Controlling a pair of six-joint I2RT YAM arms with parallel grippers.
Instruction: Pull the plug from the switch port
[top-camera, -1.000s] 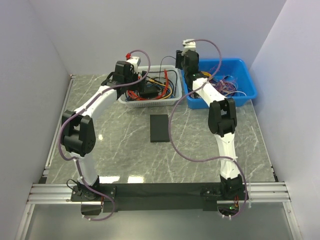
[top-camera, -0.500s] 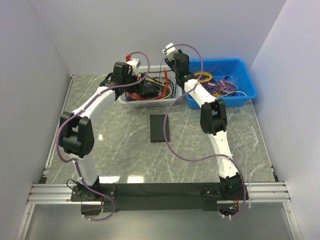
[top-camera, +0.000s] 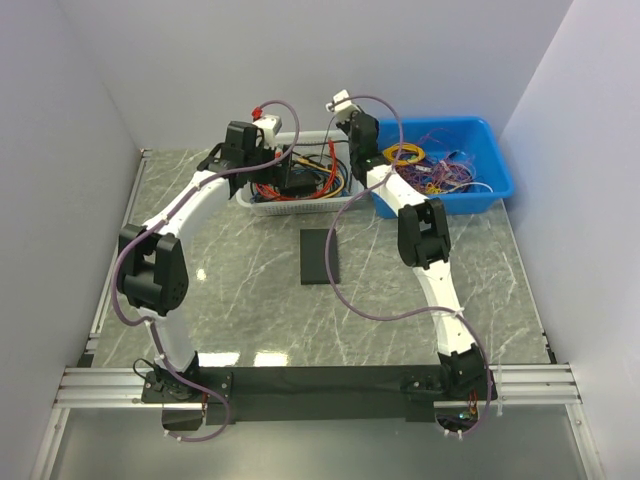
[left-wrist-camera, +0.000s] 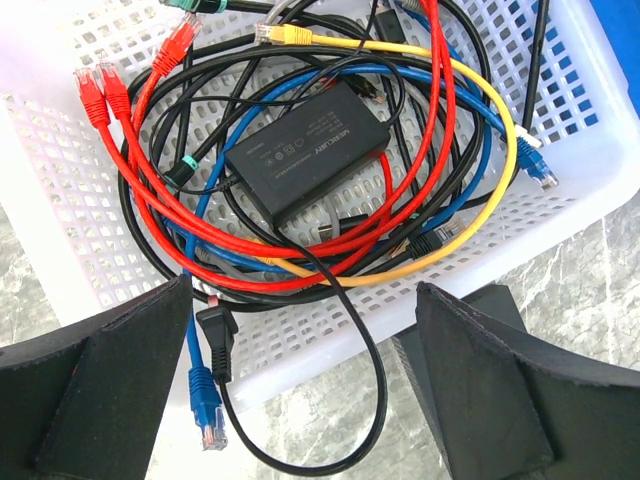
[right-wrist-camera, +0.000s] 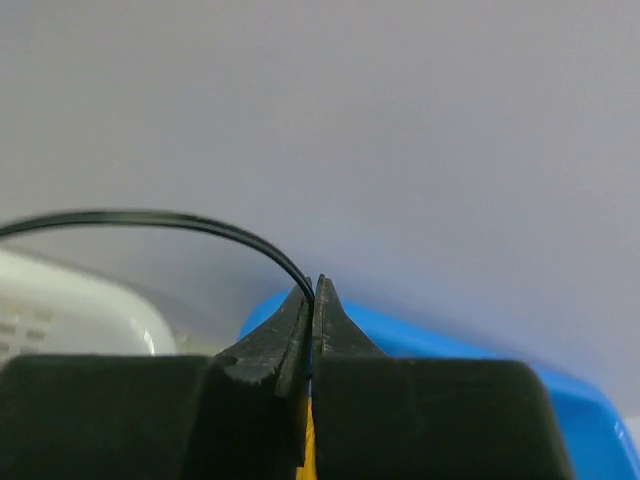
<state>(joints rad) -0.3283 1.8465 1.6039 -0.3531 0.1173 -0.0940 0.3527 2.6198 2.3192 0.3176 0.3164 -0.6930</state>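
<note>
The switch, a flat matte-black box, lies alone on the marble table in front of the basket; I see no cable running to it. My right gripper hangs high between basket and blue bin. In the right wrist view that gripper is shut on a thin black cable that arcs off to the left. My left gripper hovers open over the basket, and between its wide fingers a black plug lies on the basket's near rim. The switch's ports are too small to make out.
The white mesh basket holds tangled red, blue, yellow and black cables and a small black lettered box. A blue bin of more cables stands at the back right. Grey walls close in on three sides.
My right arm has swung left from over the blue bin to the gap beside the basket, and its jaws have closed on the thin black cable. The left arm has stayed put.
</note>
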